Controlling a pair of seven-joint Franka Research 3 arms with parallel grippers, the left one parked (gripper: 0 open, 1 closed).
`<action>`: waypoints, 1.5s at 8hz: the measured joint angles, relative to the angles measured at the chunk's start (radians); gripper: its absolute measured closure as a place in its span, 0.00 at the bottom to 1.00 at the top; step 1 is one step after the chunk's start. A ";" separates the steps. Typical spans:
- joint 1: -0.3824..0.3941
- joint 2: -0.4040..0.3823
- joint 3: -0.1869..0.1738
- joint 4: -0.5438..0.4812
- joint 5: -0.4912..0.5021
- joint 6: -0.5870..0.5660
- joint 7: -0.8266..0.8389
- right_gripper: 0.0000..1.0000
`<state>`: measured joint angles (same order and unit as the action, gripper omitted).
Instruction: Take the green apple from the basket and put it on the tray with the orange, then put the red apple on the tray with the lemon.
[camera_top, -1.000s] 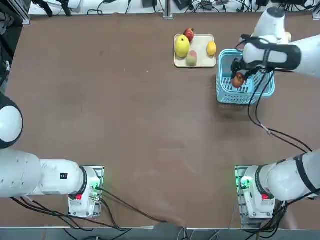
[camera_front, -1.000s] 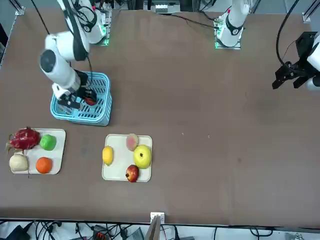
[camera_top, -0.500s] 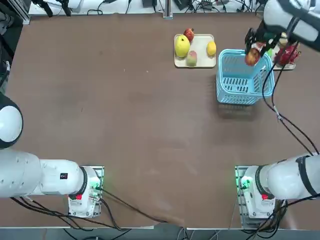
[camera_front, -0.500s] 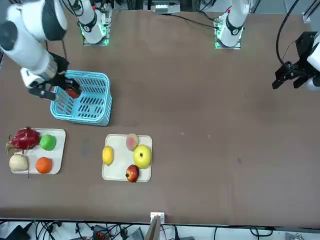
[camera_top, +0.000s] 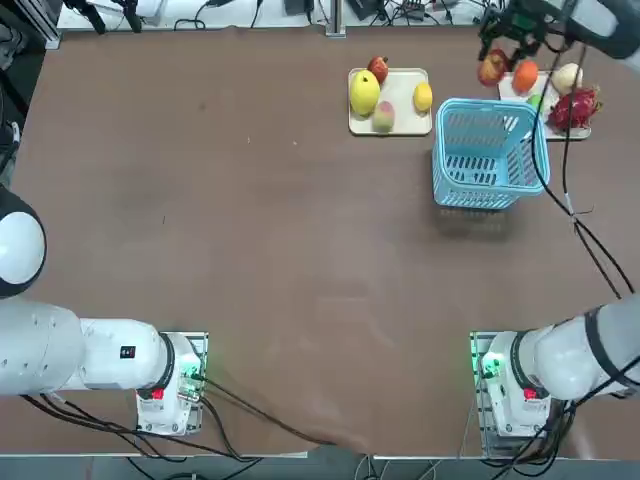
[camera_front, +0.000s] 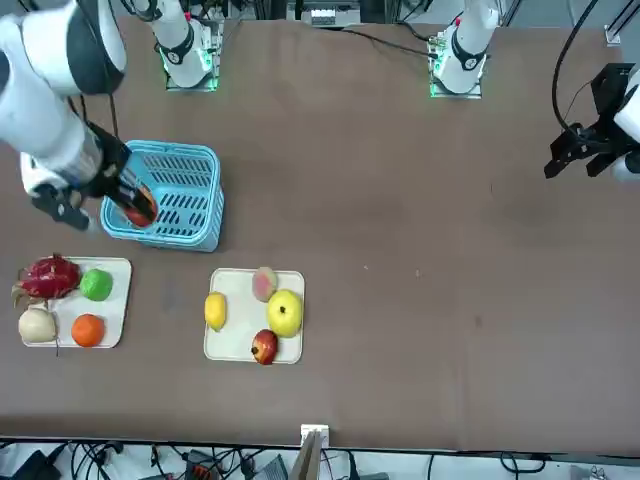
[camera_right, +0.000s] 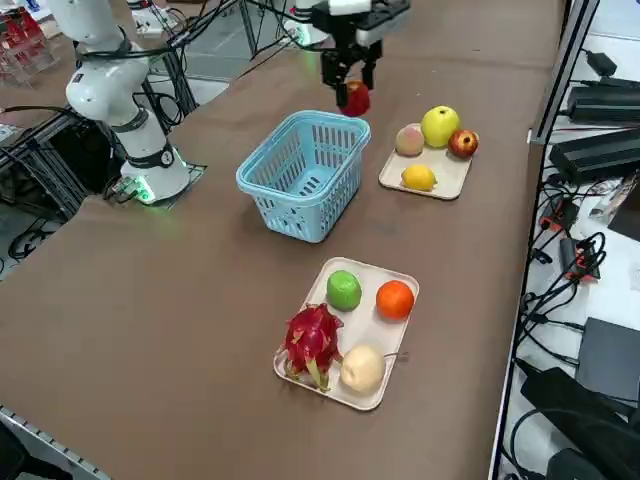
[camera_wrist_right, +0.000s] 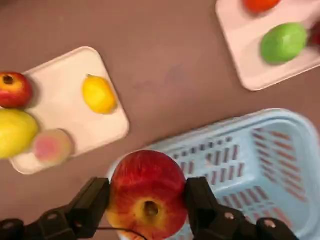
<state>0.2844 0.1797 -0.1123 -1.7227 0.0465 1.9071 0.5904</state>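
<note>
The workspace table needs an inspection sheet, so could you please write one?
Surface: brown table, small pale specks
Job's things: green apple and orange share one tray; lemon on the other tray; basket upright
Clutter: dragon fruit and four other fruits on the trays
Grippers: right gripper shut on red apple, raised near basket's rim
Cables: black cables trail from right arm
Surroundings: black equipment beyond table edge; people, nothing seen

The worktop (camera_top: 300, 250) was matt brown and looked smooth. The basket (camera_right: 312, 175) was pale blue plastic with a slight sheen on its lattice walls, and the red apple (camera_wrist_right: 146, 192) had smooth, softly glossy skin. Between matt black fingers (camera_wrist_right: 200, 200), that skin caught dull highlights.
</note>
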 joint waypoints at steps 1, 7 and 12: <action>0.025 0.099 0.005 0.090 0.010 0.007 0.070 0.13; 0.110 0.528 0.009 0.432 0.057 0.168 0.335 0.13; 0.165 0.616 0.009 0.397 0.059 0.175 0.374 0.13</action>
<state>0.4489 0.7956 -0.1030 -1.3257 0.1052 2.0824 0.9642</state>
